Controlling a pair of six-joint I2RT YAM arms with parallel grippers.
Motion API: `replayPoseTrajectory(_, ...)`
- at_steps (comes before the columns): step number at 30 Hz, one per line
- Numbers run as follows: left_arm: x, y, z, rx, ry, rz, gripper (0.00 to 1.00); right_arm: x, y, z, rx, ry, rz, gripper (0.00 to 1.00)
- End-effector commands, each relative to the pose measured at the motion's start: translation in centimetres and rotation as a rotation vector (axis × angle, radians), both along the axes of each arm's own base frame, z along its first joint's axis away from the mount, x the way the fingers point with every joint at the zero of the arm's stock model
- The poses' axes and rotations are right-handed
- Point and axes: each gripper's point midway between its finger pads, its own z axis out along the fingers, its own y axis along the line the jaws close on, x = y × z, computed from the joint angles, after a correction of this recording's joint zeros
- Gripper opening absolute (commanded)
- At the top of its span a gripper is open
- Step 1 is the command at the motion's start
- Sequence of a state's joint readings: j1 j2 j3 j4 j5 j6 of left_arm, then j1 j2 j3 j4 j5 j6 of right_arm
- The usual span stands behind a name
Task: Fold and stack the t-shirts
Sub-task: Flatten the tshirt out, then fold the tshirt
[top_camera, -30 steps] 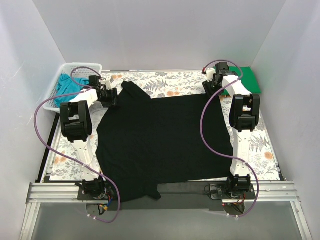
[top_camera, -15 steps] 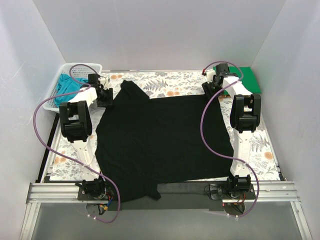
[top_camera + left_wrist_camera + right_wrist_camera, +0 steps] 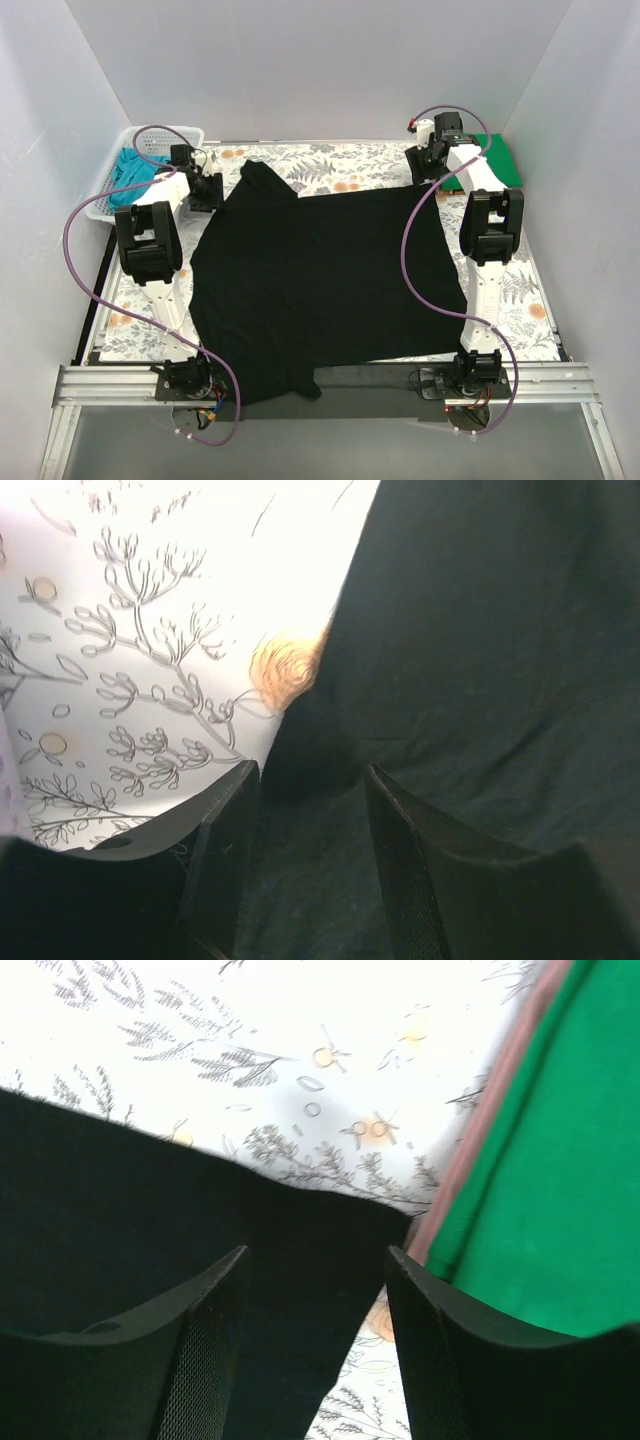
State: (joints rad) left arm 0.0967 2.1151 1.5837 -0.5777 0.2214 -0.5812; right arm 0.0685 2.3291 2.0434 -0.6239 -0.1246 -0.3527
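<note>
The large black t-shirt lies spread flat on the floral cloth. My left gripper is open at the shirt's back left edge. In the left wrist view its jaws stand apart just above the black cloth. My right gripper is open over the shirt's back right corner. The right wrist view shows that gripper above the black corner. The bright green shirt lies folded at the back right, beside that corner, and also shows in the right wrist view. The teal shirt lies crumpled in the basket.
A white mesh basket stands at the back left corner. The floral tablecloth shows bare along the back, between the two grippers. White walls close in the back and both sides. The shirt's near hem hangs over the table's front edge.
The right gripper has drawn back a little toward the far edge, the left one leftward. The black shirt lies much as before.
</note>
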Motion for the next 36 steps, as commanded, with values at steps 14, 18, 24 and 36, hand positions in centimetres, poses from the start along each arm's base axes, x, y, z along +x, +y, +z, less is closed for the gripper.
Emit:
replayPoseTrajectory(14, 2.1, -1.3, 4.4, -0.041, -0.105, -0.021, 0.49, 1.0, -2.4, -3.0, -0.115, 0.007, -0.122, 0.49)
replayPoseTrajectory(18, 2.2, -1.3, 4.5, -0.033, -0.109, -0.023, 0.49, 1.5, -3.2, -3.1, -0.149, -0.009, -0.176, 0.5)
replayPoseTrajectory(24, 2.2, -1.4, 4.6, -0.044, -0.111, -0.023, 0.49, 1.4, -2.9, -4.0, -0.14, 0.004, -0.19, 0.51)
replayPoseTrajectory(36, 4.0, -2.6, 7.4, -0.121, -0.156, -0.029, 0.52, -0.2, -2.7, -7.5, -0.084, 0.105, -0.206, 0.34)
